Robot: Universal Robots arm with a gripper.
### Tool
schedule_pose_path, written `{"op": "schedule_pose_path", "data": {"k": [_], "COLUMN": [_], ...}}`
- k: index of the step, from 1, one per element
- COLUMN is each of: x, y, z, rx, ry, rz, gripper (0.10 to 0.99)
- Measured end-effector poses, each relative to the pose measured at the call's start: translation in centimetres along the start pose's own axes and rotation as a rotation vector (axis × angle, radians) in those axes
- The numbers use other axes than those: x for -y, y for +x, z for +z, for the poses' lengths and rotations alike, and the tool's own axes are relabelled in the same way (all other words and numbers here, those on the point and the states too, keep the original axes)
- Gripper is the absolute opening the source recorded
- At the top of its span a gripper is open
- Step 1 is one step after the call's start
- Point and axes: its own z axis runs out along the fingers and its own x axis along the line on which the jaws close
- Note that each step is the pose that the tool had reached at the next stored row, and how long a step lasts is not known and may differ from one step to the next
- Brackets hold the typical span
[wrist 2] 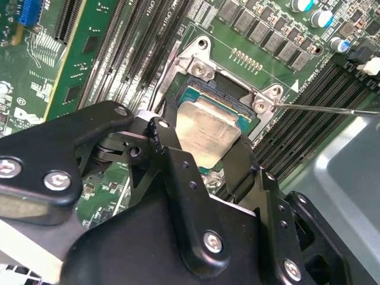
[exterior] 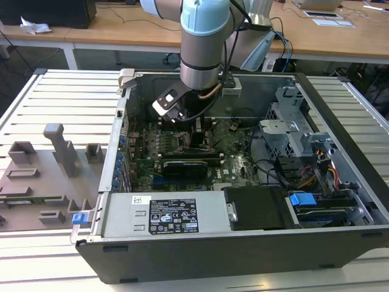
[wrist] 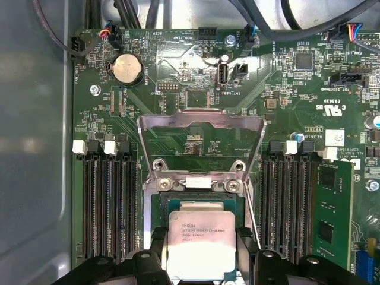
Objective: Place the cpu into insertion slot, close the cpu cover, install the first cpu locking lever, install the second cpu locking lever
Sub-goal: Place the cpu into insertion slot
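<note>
cpu (wrist: 198,246) gripped by the pincer (wrist: 199,254), fingers (wrist 2: 171,155) clamped on two opposite edges. It sits right over the insertion slot (wrist: 199,195); can't tell if it's fully seated. cpu cover (wrist: 202,120) flipped up, open. Arm (exterior: 205,55) drops straight down into the open pc case (exterior: 243,255) on the slatted worktop (exterior: 61,91), wrist vertical above the motherboard (exterior: 234,143).

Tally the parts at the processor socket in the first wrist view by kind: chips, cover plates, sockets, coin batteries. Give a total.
cpu: 1
cpu cover: 1
insertion slot: 1
coin battery: 1
Total: 4
</note>
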Motion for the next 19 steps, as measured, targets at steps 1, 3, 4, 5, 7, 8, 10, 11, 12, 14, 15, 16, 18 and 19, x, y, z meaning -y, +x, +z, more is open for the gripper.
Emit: {"op": "schedule_pose_path", "data": {"k": [1,3,4,5,7,8,10,11,12,14,15,16,18,19], "x": [0.0,0.0,0.0,0.01,-0.01,-0.02,-0.05,-0.06,-0.07,-0.07,-0.07,-0.07,-0.07,-0.07], "y": [0.03,0.05,0.05,0.04,0.04,0.04,0.04,0.04,0.04,0.04,0.04,0.04,0.04,0.04], "z": [0.05,0.16,0.22,0.28,0.32,0.32,0.33,0.34,0.34,0.34,0.35,0.35,0.35,0.36], "rx": [-0.0001,-0.0001,-0.0001,0.0,0.0001,0.0,0.0,-0.0001,-0.0001,0.0,0.0,-0.0001,-0.0001,-0.0001], "ry": [0.0,0.0,0.0,0.0,0.0,0.0,0.0,0.0,0.0,0.0,0.0,0.0,0.0,0.0], "rz": [0.0,0.0,0.0,0.0,0.0,0.0,0.0,0.0,0.0,0.0,0.0,0.0,0.0,0.0], "gripper": [0.545,0.545,0.545,0.545,0.545,0.545,0.545,0.545,0.545,0.545,0.545,0.545,0.553,0.62]}}
